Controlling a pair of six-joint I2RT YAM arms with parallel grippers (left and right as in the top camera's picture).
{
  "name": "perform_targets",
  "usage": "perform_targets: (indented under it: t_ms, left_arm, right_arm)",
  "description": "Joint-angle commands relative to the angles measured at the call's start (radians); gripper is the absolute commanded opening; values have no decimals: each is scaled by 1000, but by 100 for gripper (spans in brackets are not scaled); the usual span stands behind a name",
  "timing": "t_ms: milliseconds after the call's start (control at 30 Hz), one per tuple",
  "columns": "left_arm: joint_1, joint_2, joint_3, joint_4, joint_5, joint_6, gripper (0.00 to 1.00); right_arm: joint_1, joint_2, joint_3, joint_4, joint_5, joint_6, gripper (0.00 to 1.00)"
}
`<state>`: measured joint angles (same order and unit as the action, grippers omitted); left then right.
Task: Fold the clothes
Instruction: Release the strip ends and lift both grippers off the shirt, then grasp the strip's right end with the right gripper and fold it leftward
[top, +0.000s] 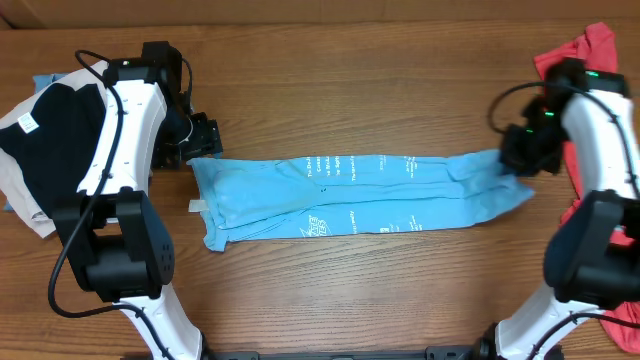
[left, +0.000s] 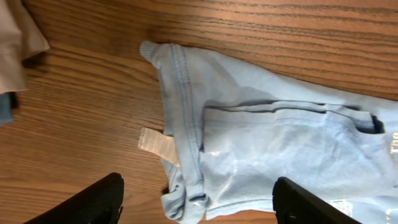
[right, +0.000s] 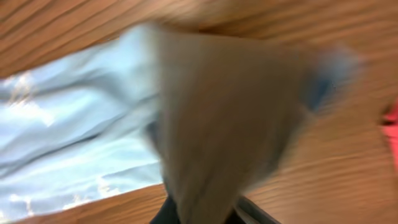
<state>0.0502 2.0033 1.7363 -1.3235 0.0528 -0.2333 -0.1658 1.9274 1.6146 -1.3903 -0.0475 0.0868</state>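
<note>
The clothes, a light blue T-shirt (top: 360, 195), lie folded into a long strip across the middle of the table, with small white printed text showing. My left gripper (top: 205, 140) hovers at the strip's left end. In the left wrist view it (left: 199, 205) is open, its black fingers (left: 93, 202) wide apart above the hemmed edge (left: 186, 155) and a white tag (left: 155, 144). At the strip's right end my right gripper (top: 520, 155) is shut on the shirt. In the blurred right wrist view a fold of fabric (right: 230, 118) rises into the jaws at the bottom centre.
A pile of black and beige garments (top: 40, 130) lies at the table's left edge, also showing as beige cloth (left: 15, 37) in the left wrist view. A red garment (top: 585, 50) lies at the far right behind the right arm. The table (top: 350, 90) is wood.
</note>
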Motion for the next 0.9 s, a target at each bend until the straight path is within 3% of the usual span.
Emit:
perform_targets:
  t_ms: [0,367,867]
  left_arm:
    - [2,10,14,0,31,1,79]
    - [2,10,14,-4,30,2,78]
    - [2,10,14,-4,30,2,78]
  right_arm:
    - [145,3,25,13,2,43,4]
    - [474,26,21,109,2,119,4]
    - [686,124,21,214,-10,150,4]
